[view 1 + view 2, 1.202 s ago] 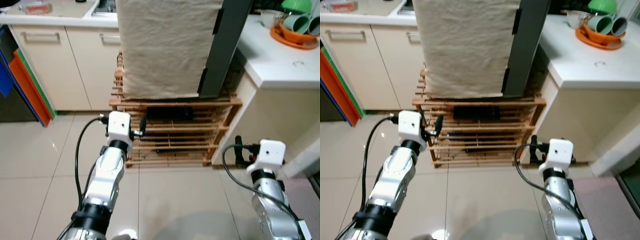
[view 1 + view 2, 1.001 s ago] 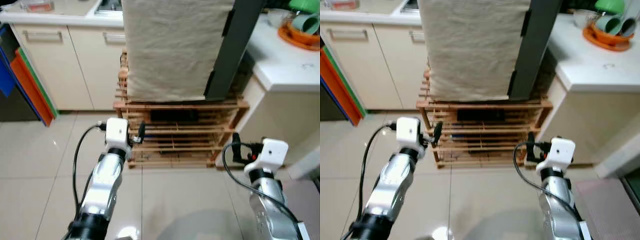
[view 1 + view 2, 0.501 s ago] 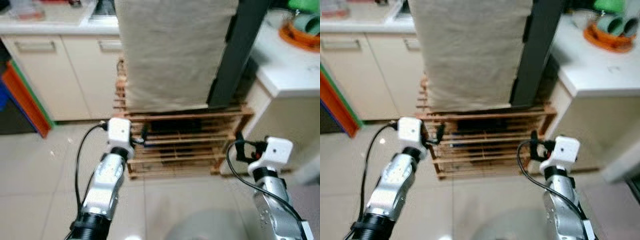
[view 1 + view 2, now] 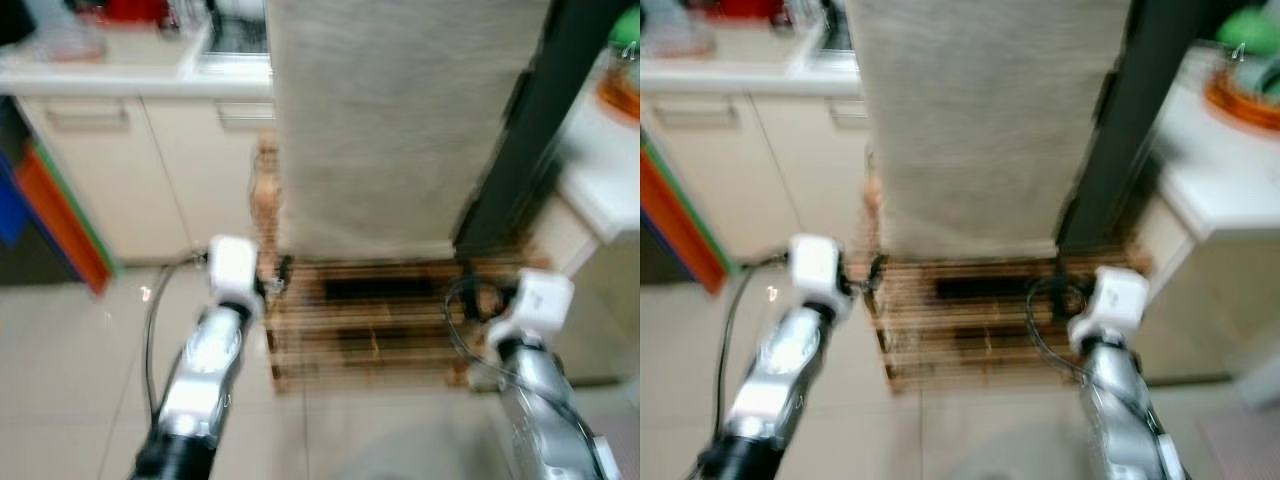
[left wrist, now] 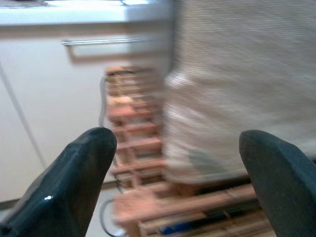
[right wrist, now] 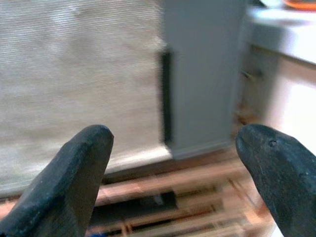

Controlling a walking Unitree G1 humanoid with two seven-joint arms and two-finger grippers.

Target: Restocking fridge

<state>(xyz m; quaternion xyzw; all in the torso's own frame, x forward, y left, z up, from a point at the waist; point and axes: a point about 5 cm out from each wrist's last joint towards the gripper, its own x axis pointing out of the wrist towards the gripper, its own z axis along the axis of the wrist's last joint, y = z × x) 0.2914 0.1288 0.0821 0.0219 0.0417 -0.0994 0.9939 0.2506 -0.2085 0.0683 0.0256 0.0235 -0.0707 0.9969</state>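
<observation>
The small fridge stands on a wooden slatted rack [image 4: 380, 320], draped in a beige cloth [image 4: 390, 130], with its dark grey door [image 4: 535, 130] on the right side. My left gripper [image 4: 280, 275] is held out low by the rack's left corner, open and empty. In the left wrist view the left gripper [image 5: 177, 173] faces the cloth and the rack's left end. My right gripper [image 4: 470, 300] is open and empty in front of the rack's right end. The right gripper [image 6: 173, 173] looks at the door's edge and cloth in the right wrist view. Both eye views are blurred.
Cream cabinets [image 4: 150, 170] under a counter [image 4: 120, 70] run along the left. Coloured boards [image 4: 55, 220] lean at the far left. A white counter [image 4: 600, 190] with an orange dish [image 4: 1250, 95] borders the right. Pale tiled floor [image 4: 70, 380] lies before the rack.
The whole picture has shifted and blurred: the camera has moved closer to the fridge, which now looks larger. Both arms keep their low pose with fingers open.
</observation>
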